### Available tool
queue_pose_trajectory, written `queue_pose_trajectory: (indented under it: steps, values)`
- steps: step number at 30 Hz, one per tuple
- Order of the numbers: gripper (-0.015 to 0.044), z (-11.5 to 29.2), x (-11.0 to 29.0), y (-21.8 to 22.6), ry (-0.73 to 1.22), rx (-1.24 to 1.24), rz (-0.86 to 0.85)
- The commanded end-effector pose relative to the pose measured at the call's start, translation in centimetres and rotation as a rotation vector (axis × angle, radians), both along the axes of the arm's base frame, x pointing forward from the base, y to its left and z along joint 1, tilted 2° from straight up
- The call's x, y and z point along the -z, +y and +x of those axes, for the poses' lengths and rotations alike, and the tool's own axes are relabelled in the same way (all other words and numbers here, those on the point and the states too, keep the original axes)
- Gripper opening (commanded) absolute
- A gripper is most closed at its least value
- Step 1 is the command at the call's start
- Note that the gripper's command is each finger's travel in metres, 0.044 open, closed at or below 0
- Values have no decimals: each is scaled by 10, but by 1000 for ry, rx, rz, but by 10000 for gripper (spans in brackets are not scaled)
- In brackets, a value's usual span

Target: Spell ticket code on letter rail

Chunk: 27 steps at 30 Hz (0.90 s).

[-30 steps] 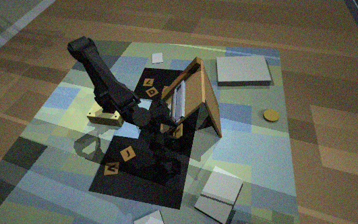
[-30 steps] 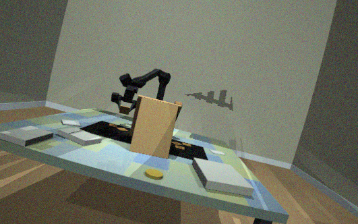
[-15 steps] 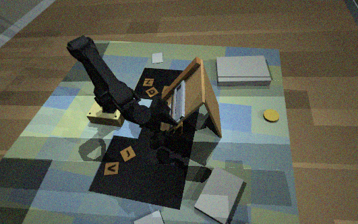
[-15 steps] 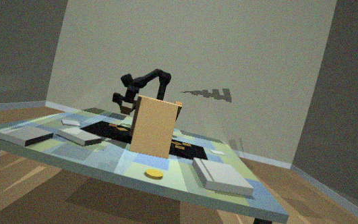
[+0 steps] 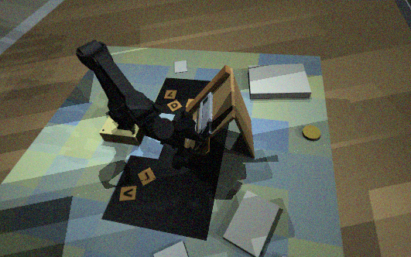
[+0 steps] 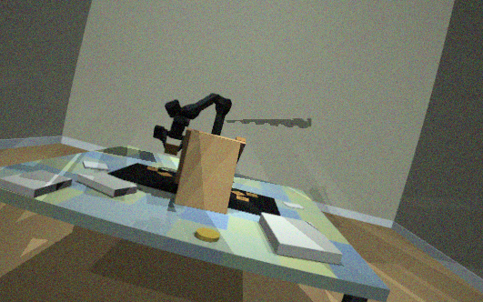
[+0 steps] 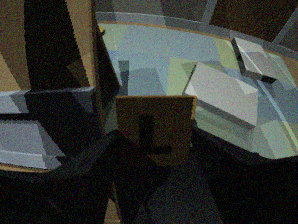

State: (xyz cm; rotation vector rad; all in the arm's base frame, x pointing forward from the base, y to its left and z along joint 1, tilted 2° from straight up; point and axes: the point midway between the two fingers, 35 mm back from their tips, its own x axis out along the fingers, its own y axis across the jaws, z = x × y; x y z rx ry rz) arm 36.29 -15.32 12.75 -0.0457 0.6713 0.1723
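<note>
Wrist view showed the gripper (image 7: 154, 156) clamped on a tan letter tile (image 7: 154, 124), its fingers held well apart by the tile's width. The tile stood upright between the dark fingers, its face in shadow, with a dark mark on it too dim to read. Just left of the tile lay the pale grey rail (image 7: 23, 143) of the board, and to the tile's right a white slab (image 7: 222, 92) on the patchwork counter (image 7: 147, 56).

From the top view, the gripper (image 5: 199, 141) hung at the lower end of the wooden board (image 5: 224, 104), beside the rail (image 5: 205, 110); the held tile showed there only as a tan sliver under the wrist. That view showed four loose tiles on the black mat (image 5: 170, 209): two near the board's far end (image 5: 170, 94) (image 5: 174, 105), and two marked J (image 5: 146, 176) and V (image 5: 128, 193) nearer the camera. A small white ticket (image 5: 180, 66) lay past the mat.

The exterior view showed the board's plain back (image 6: 206, 170), hiding the rail but not the held tile, with the arm (image 6: 196, 111) reaching over from behind.
</note>
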Motion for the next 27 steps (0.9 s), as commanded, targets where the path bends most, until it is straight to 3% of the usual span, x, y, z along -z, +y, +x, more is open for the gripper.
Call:
queue_pose_trajectory:
  steps: [1, 27]
  values:
    - [0, 0, 0, 1, -1, 7, 0]
    - [0, -2, -1, 14, -1, 7, 1]
